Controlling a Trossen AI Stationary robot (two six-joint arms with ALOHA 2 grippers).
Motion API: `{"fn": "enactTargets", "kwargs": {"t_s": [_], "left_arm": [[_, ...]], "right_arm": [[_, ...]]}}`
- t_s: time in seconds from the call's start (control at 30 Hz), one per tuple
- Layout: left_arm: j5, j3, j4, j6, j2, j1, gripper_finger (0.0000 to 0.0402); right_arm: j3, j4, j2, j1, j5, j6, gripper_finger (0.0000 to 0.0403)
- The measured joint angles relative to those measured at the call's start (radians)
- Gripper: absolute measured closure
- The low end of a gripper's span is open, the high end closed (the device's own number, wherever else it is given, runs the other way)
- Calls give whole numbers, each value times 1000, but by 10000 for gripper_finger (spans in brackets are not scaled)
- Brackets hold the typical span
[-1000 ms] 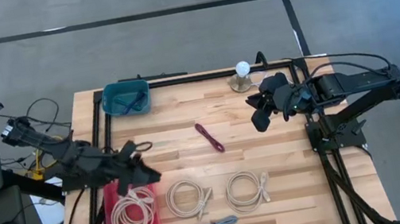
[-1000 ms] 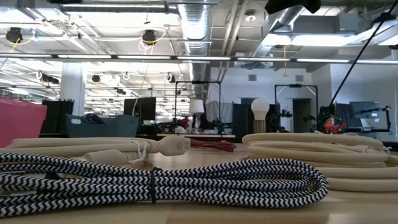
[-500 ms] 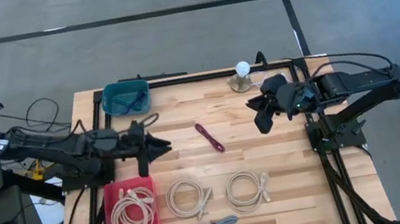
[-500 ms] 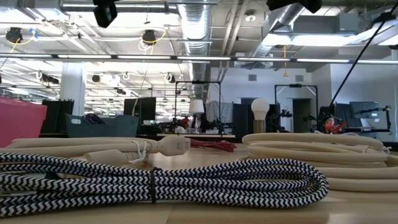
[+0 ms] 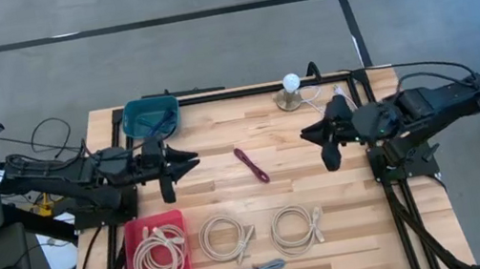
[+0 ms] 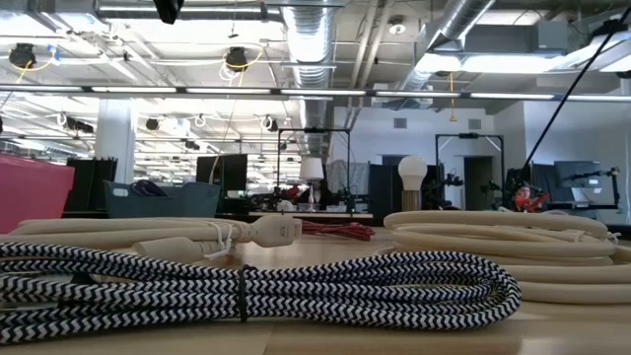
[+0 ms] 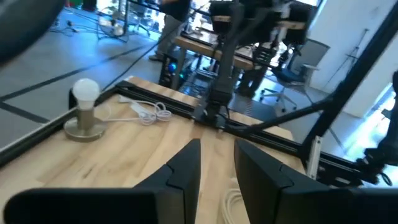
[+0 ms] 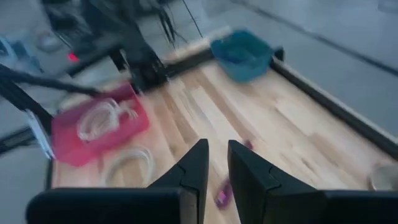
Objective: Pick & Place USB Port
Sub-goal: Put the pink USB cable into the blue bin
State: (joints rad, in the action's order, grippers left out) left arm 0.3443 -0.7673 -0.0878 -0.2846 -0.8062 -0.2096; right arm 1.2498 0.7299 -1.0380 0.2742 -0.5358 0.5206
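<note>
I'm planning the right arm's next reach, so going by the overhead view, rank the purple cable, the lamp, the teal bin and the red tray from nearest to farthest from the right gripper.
Measured from the right gripper:
1. Lamp, at the table's far edge, just beyond the gripper.
2. Purple cable, mid-table, toward the left arm; only a little farther than the lamp.
3. Teal bin, far-left corner.
4. Red tray, near-left, holding a coiled white cable.

The table is pale wood with a black frame. A red tray holds a cream cable (two more cream coils lie on bare wood). The bin is teal, the short cable magenta, the braided cable black-and-white zigzag.
</note>
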Motion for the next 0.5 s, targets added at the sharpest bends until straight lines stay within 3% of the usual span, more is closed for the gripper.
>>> {"fn": "enactTargets", "kwargs": {"t_s": [0.5], "left_arm": [[4, 0, 29, 0, 1, 0, 305]], "right_arm": [[0, -76, 22, 278, -445, -77, 349]]}}
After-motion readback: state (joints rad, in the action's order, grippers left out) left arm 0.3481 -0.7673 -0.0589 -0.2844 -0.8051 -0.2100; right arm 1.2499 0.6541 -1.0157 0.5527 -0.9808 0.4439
